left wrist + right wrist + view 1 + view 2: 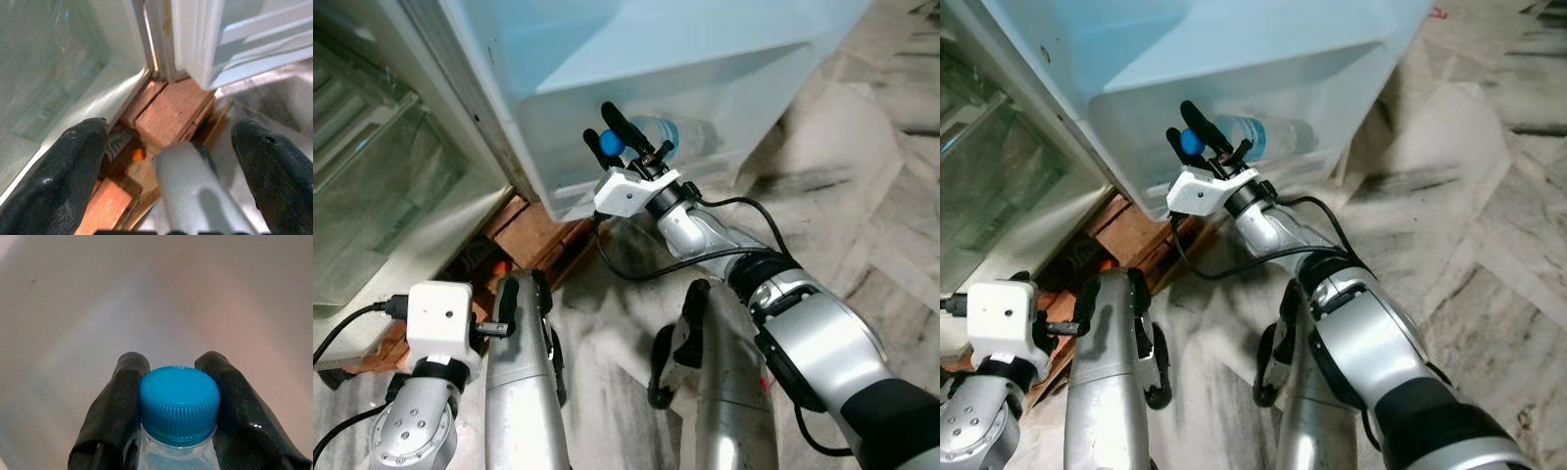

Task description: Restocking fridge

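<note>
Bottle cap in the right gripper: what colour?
Blue, ribbed cap; right gripper holds it, clearest in the right wrist view.

1. the bottle [677, 135] is clear plastic with a blue ribbed cap [179, 403]; it looks to hold water.
2. it lies tilted against the fridge door's bin [724, 93], its body in the open in front of the door's inner wall and its cap end pointing out of the bin.
3. its neck, just below the cap, is clamped between two black fingers [111, 416].
</note>
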